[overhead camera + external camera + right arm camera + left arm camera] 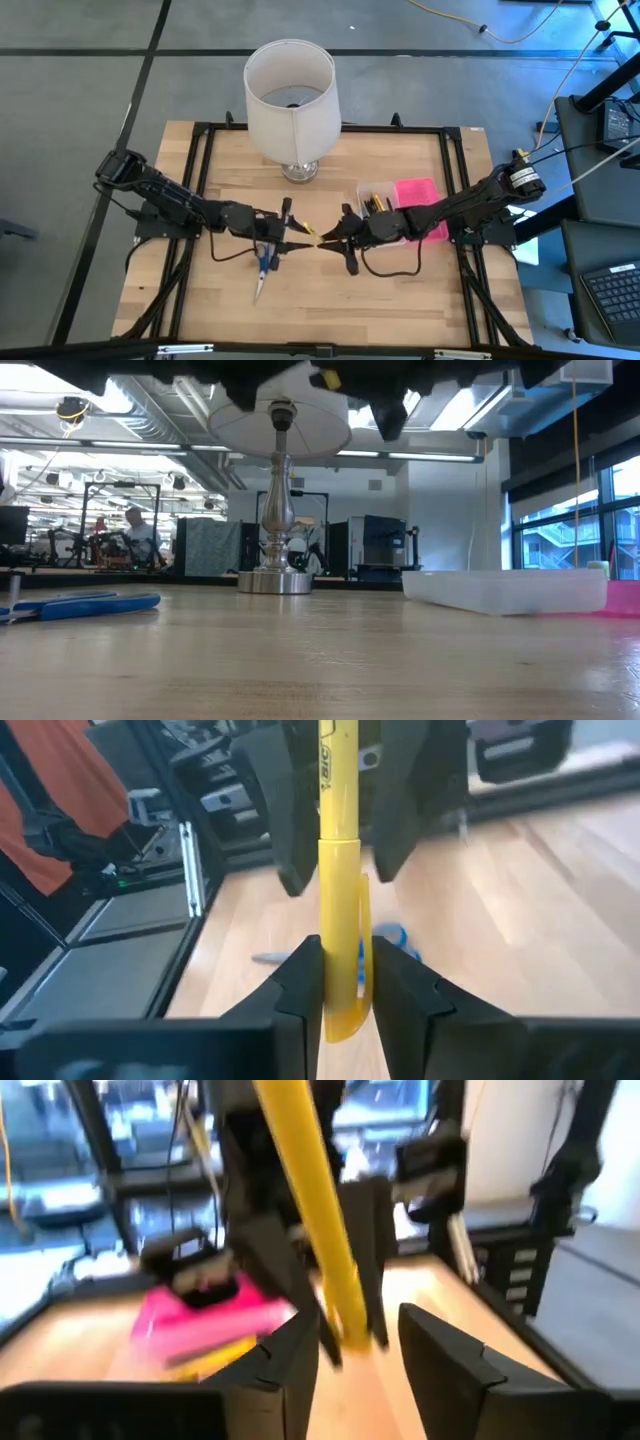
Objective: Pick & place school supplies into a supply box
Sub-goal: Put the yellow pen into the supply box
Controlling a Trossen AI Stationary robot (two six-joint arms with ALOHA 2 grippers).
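Mid-table handoff: your right gripper (338, 982) is clamped on the slim yellow plastic pen (340, 870), left gripper (355, 1345) spread open around it. Back left away straight, then carry to the pink-lidded clear box (415, 195).

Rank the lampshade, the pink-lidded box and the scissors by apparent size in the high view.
1. White lampshade: largest, though it stands taller and so nearer the overhead camera, which enlarges it.
2. Supply box, partly covered by the right arm.
3. Blue-handled scissors: smallest.
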